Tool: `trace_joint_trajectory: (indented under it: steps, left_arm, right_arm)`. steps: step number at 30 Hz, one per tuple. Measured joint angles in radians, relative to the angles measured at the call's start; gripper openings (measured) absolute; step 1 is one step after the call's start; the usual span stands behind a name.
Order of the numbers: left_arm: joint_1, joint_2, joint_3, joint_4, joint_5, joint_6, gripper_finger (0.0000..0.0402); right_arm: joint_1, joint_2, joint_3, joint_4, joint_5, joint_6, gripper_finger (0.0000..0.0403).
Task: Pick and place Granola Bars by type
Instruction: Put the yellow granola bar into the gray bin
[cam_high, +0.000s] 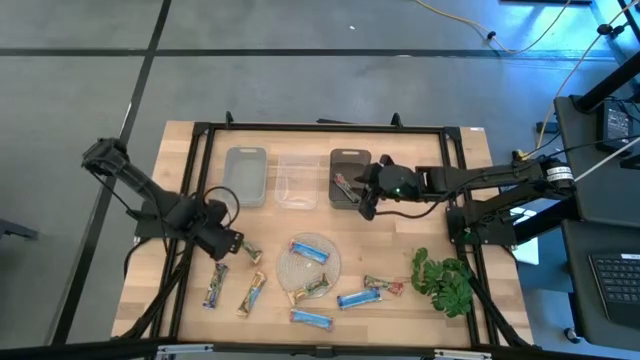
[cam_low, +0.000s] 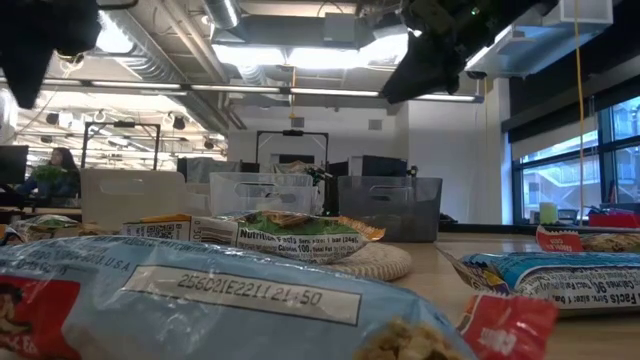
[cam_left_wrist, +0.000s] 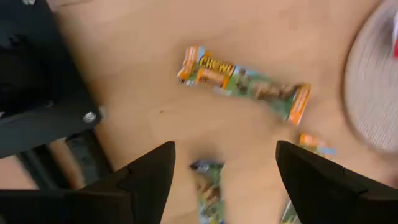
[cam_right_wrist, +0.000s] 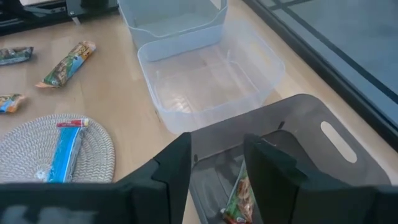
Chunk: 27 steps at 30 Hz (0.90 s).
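Note:
Several wrapped granola bars lie flat on the wooden table. A blue bar (cam_high: 310, 250) and a green one (cam_high: 312, 288) rest on the round woven mat (cam_high: 290, 268). Two more blue bars (cam_high: 360, 297) (cam_high: 310, 318) and a green-red bar (cam_high: 383, 286) lie near the front edge. Gold-tan and green bars (cam_high: 217, 285) (cam_high: 252, 293) (cam_high: 250, 250) lie at the left. My left gripper (cam_high: 228, 242) (cam_left_wrist: 224, 168) is open above the table, with an orange-green bar (cam_left_wrist: 242, 81) ahead of it and another bar (cam_left_wrist: 208, 186) below the gap. My right gripper (cam_high: 366, 198) (cam_right_wrist: 217, 165) is open and empty over the dark bin (cam_right_wrist: 323, 162), in which a green-red bar (cam_right_wrist: 239, 196) lies.
Three bins stand in a row at the far side: a grey one (cam_high: 246, 175), a clear one (cam_high: 296, 180) (cam_right_wrist: 205, 81) and the dark one (cam_high: 350, 160). A leafy green plant (cam_high: 445, 280) sits at the front right. A black frame (cam_high: 320, 128) borders the table.

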Motion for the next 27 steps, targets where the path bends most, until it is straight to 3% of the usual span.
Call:
trace_joint_trajectory:
  steps: [4,13,22,27]
  left_arm:
    - [-0.007,0.076,0.000,0.037,-0.041,-0.062,0.0269]
    - [0.008,0.226,-0.001,0.093,-0.038,-0.382,0.0269]
    - [0.066,0.385,-0.001,0.233,-0.061,-0.395,0.0269]
    - [0.094,0.459,-0.001,0.250,-0.015,-0.412,0.0269]
  right_arm:
    - [-0.003,0.000,0.000,0.006,0.000,-0.001,0.0150]
    - [-0.004,0.000,0.000,0.006,0.000,-0.004,0.0150]
    - [-0.004,0.000,0.000,0.006,0.000,-0.075,0.0150]
    - [-0.004,0.000,0.000,0.006,-0.001,-0.080,0.0150]
